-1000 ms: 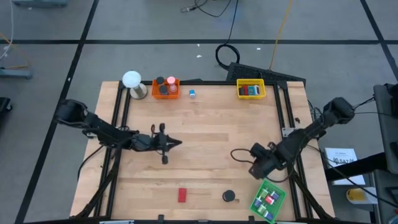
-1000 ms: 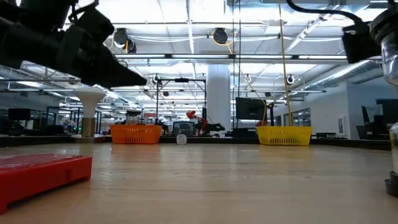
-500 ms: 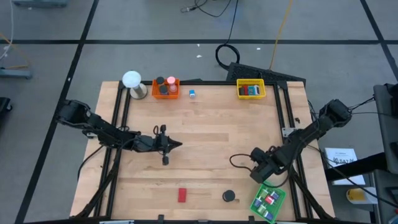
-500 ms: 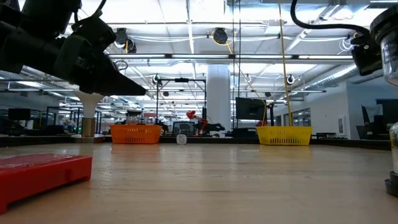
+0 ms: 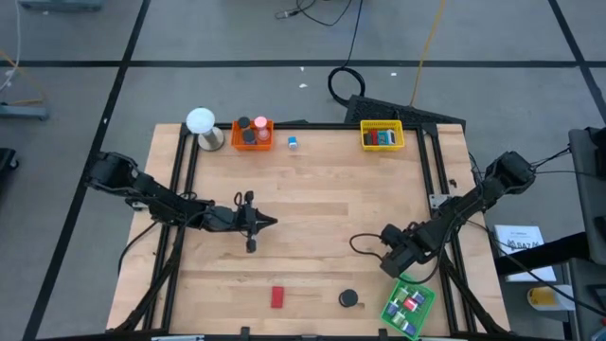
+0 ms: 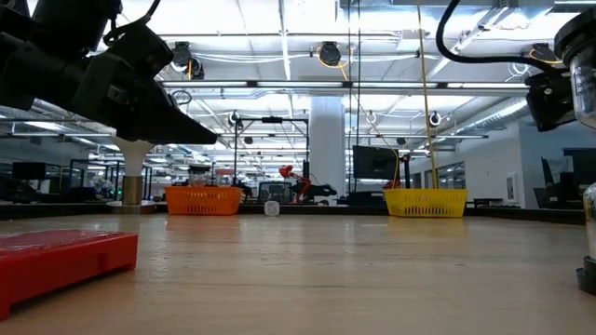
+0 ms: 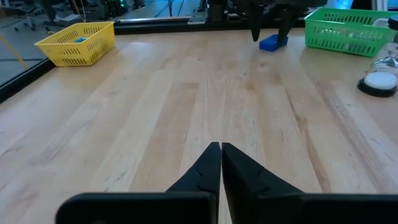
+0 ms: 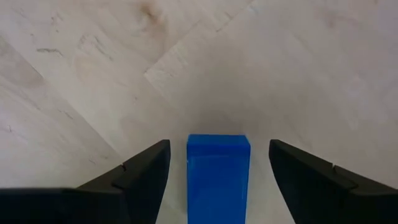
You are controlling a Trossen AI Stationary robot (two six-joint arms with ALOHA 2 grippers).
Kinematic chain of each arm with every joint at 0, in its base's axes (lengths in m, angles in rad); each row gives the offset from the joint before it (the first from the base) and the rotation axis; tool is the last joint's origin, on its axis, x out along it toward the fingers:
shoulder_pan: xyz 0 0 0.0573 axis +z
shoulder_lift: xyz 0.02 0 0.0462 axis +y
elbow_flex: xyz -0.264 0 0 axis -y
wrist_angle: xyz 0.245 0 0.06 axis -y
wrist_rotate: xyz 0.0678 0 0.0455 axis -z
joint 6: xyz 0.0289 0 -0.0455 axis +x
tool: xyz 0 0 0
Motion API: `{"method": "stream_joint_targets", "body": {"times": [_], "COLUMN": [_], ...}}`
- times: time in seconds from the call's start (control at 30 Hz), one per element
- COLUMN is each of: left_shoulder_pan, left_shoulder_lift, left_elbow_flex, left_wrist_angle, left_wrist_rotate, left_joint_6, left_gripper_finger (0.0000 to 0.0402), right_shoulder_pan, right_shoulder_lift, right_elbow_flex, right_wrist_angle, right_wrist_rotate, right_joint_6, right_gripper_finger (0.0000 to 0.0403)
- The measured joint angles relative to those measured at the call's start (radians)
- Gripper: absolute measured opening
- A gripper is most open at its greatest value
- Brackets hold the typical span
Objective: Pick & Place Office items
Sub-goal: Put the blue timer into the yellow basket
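From where I stand most of the sorting looks done: the orange tray [image 5: 252,134] at the far edge holds a few dark and red pieces, the yellow tray [image 5: 382,136] beside it has some blue and red ones, and the green tray [image 5: 408,305] at the near right corner carries several small bits. What seems left is a red block [image 5: 277,296] and a clear jar with a black lid loose near the front edge, a small blue piece [image 5: 294,143] between the two far trays, and a blue block [image 8: 218,177] that the right gripper [image 8: 218,163] hangs directly above, just beside the green tray. Its fingers are spread wide, one on each side of the block and not touching it, so I judge a grab is next. The left gripper [image 7: 220,158] waits over the middle-left of the table with its fingers pressed together and nothing between them. The table [image 5: 322,189] is pale wooden planking in a black frame, with a white ball on a round base [image 5: 202,126] at the far left corner. Beyond it is a big open workshop with ceiling lights, a pillar and more equipment; I see nobody about.
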Motion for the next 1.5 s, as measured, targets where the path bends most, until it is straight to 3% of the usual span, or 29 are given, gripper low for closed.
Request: {"method": "stream_joint_targets", "body": {"times": [0.33,0.63,0.83,1.03,1.2,1.4,1.5], "left_shoulder_pan": [0.0,0.0,0.0,0.0,0.0,0.0,0.0], "left_shoulder_lift": [0.0,0.0,0.0,0.0,0.0,0.0,-0.001], "left_elbow_flex": [0.0,0.0,0.0,0.0,0.0,0.0,0.0], "left_wrist_angle": [0.0,-0.006,-0.006,-0.006,-0.006,-0.006,-0.005], "left_wrist_rotate": [0.0,0.0,0.0,0.0,0.0,0.0,0.0], "left_joint_6": [0.001,-0.022,-0.023,-0.024,-0.024,-0.025,-0.025], "left_gripper_finger": [0.0017,0.0026,0.0026,0.0026,0.0026,0.0026,0.0026], "right_shoulder_pan": [0.0,-0.028,-0.105,-0.256,-0.462,-0.72,-0.809], "right_shoulder_lift": [0.0,0.0,0.0,-0.007,-0.007,0.001,0.028], "right_elbow_flex": [-0.041,-0.047,-0.035,0.021,0.082,0.096,0.095], "right_wrist_angle": [0.021,0.035,0.037,0.007,-0.004,0.101,0.193], "right_wrist_rotate": [-0.036,-0.053,-0.027,0.007,0.062,0.201,0.215], "right_joint_6": [0.016,-0.002,-0.097,-0.27,-0.478,-0.726,-0.825], "right_gripper_finger": [0.0238,0.0151,0.0148,0.0156,0.0152,0.0157,0.0154]}}
